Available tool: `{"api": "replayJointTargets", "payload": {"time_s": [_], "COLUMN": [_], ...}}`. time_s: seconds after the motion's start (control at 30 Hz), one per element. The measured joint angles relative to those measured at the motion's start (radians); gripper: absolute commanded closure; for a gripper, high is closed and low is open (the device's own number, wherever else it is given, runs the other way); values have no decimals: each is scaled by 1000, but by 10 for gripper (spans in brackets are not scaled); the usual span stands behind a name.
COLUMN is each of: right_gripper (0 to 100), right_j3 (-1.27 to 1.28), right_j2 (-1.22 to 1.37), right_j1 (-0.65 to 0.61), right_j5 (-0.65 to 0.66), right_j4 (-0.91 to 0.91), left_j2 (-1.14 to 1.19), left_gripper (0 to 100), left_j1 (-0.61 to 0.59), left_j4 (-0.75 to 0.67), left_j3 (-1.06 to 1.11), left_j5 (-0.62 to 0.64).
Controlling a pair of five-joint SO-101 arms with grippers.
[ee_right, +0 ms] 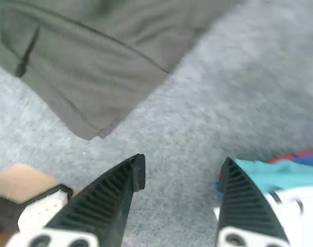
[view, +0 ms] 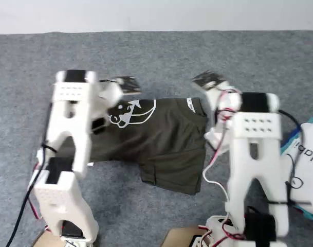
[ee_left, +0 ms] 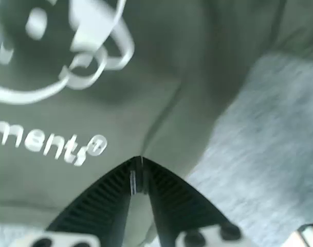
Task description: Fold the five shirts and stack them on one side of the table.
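Olive shirt (view: 161,141) is lying lengthwise across centre frame. Left gripper (ee_left: 138,177) is above its printed end, jaws closed. Right gripper (ee_right: 183,172) is hanging part open and empty, sleeve to its upper left.

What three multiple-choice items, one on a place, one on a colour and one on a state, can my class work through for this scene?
1. Where is the green shirt?
A. On top of a pile of other shirts.
B. Lying in the middle of the table.
C. Lifted clear into the air.

2. What colour is the table?
A. Grey.
B. Red.
C. Yellow.

3. How is the right gripper?
A. Shut on the shirt.
B. Shut on nothing.
C. Open.

Answers: 1 B, the high view shows it lying mid-table; 2 A, grey surface shows all around the shirt; 3 C, a wide gap shows between its fingers above the bare table.
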Motion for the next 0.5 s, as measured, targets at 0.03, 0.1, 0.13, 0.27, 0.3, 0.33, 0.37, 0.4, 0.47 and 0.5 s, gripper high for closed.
{"api": "replayJointTargets", "payload": {"time_s": [0.03,0.1,0.13,0.27,0.3,0.33,0.37,0.4,0.47,0.5], "right_gripper": [764,764,764,764,764,764,764,764,764,764], "right_j3": [0,0,0,0,0,0,0,0,0,0], "right_j2": [-23,-75,-103,-198,-215,-230,-242,-253,-264,-265], "right_j1": [31,100,135,259,290,322,353,385,456,493], "right_j5": [0,0,0,0,0,0,0,0,0,0], "right_j4": [0,0,0,0,0,0,0,0,0,0], "left_j2": [-8,-17,-17,-17,-17,-17,-17,-17,-17,-17], "left_gripper": [997,997,997,995,995,995,995,995,995,995], "left_j1": [38,114,149,275,302,328,356,381,431,459], "left_j4": [0,0,0,-6,-18,-35,-58,-81,-117,-132], "left_j3": [11,23,25,25,25,25,25,25,31,44], "left_j5": [15,52,83,189,212,235,259,284,318,324]}}
